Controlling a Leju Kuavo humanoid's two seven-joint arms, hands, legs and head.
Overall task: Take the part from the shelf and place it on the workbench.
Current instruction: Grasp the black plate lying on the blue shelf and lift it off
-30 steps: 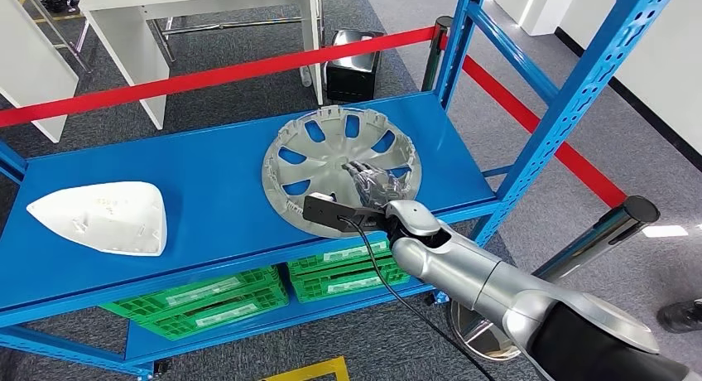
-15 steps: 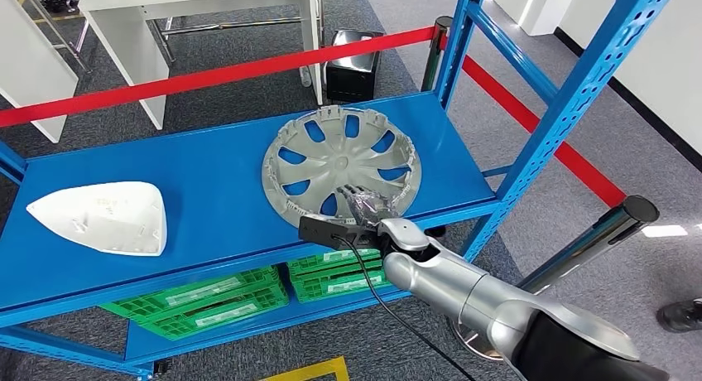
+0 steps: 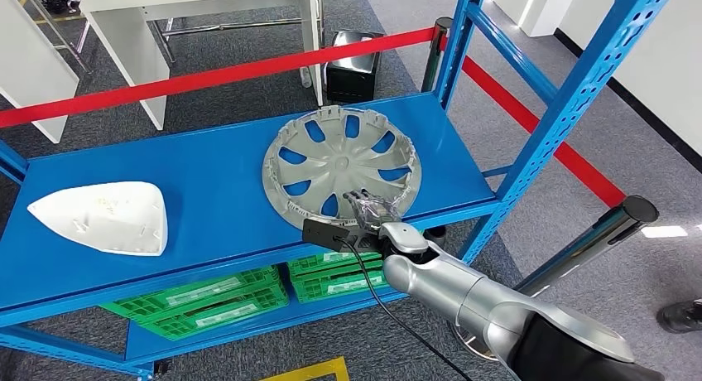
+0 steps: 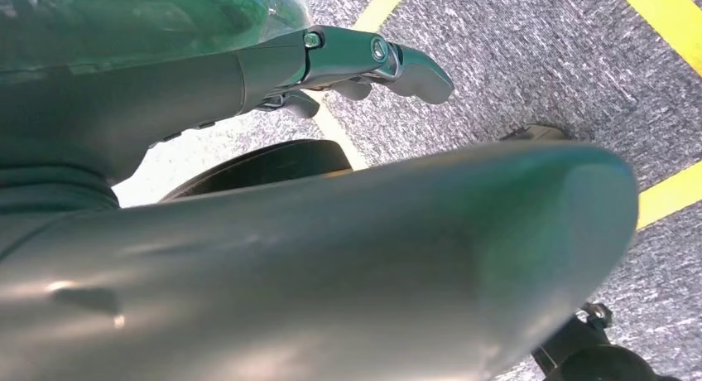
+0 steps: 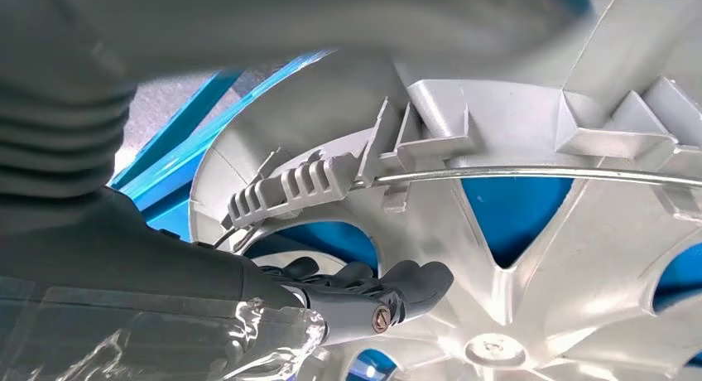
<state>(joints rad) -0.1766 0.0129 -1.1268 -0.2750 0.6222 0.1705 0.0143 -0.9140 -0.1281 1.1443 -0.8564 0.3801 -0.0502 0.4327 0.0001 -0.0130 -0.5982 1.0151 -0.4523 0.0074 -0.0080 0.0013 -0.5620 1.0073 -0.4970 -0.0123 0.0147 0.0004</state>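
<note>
A silver hubcap lies inside-up on the blue shelf, toward its right end. My right hand is at the hubcap's near rim, with its fingers reaching over the edge. In the right wrist view the dark fingers lie stretched along the hubcap's inner face just inside the rim, not closed on it. A white moulded cover lies at the shelf's left end. My left hand hangs over grey carpet, fingers extended and holding nothing.
Green crates sit on the lower shelf. Blue uprights frame the shelf's right end. Red barrier tape runs behind the shelf to a chrome post. A white table stands beyond. A shoe is at the right edge.
My right hand has come down to the hubcap's near rim. The hubcap and the white cover have not moved.
</note>
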